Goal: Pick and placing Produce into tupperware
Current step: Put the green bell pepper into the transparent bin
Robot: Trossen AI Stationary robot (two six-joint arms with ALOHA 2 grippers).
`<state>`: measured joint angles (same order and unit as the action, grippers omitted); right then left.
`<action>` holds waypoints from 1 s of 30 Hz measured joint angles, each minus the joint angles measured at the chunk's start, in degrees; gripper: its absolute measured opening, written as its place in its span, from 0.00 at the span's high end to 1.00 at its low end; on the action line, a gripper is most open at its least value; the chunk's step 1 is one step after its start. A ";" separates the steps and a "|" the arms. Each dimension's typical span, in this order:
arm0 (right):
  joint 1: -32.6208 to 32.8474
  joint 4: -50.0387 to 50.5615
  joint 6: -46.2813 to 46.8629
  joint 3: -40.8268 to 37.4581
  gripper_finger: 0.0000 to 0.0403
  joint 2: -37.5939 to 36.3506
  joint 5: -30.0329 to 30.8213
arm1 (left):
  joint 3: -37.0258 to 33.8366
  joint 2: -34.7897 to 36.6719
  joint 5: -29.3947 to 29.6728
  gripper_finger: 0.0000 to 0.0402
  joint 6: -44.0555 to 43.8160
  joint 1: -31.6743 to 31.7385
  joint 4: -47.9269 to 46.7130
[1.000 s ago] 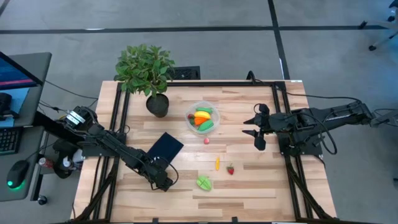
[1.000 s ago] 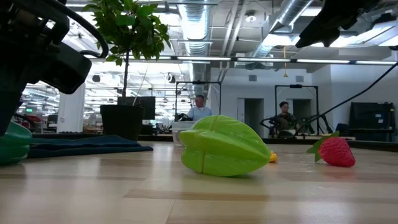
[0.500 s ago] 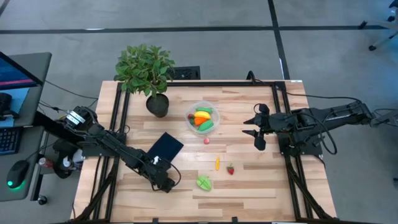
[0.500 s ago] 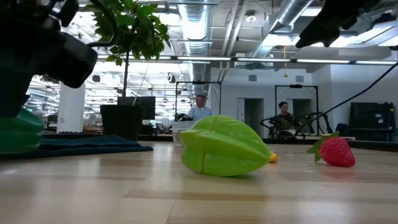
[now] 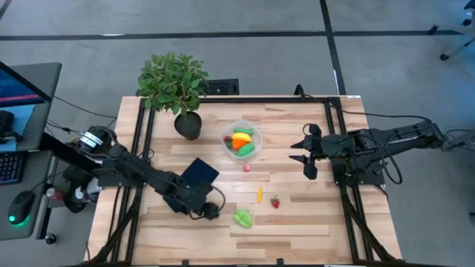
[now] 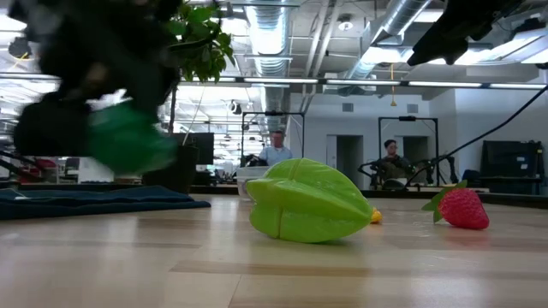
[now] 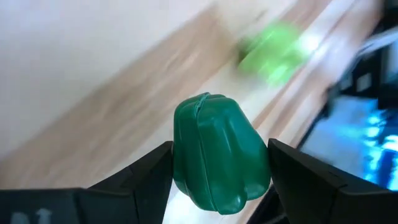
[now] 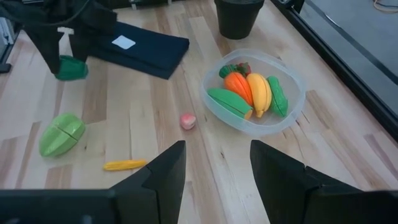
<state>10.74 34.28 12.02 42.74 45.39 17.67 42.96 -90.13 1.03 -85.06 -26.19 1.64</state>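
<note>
left gripper [image 5: 210,211] clenched on dark green plastic toy pepper [image 7: 219,158], lifted off light wooden table [image 5: 297,222] – hanging just beside dark flat rectangle with white label [image 8: 134,46], near front edge. right gripper [image 5: 308,157] parked above table's right side, fingers apart, holding nothing.

small round clear plastic tupperware [image 5: 242,141] mid-table by potted leafy plant [image 5: 177,85], already has orange carrot, yellow banana, green pieces inside. loose on wood – light green star-shaped fruit [image 5: 243,218], red strawberry [image 5: 274,202], thin yellow piece [image 5: 259,195], small pink ball [image 5: 246,168].
</note>
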 joint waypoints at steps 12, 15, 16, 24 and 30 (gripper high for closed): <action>0.00 0.04 -0.49 0.00 0.57 0.00 -0.28 | 0.01 0.00 4.84 0.41 10.35 10.34 14.82; 0.02 0.07 -0.47 0.00 0.57 -0.02 -0.28 | 0.01 0.00 5.45 0.41 13.32 13.41 17.51; 0.02 0.07 -0.47 0.00 0.57 -0.01 -0.29 | 0.02 0.00 5.77 0.41 14.35 14.45 18.56; 0.02 0.09 -0.49 0.00 0.57 -0.02 -1.09 | 0.02 0.00 7.95 0.41 23.74 23.18 26.29; 0.02 0.09 -0.47 0.00 0.57 -0.02 -1.09 | 0.04 0.00 9.52 0.41 29.81 28.85 27.97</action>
<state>10.76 34.37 11.55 42.74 45.36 16.58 43.00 -90.13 10.56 -55.25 2.66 29.61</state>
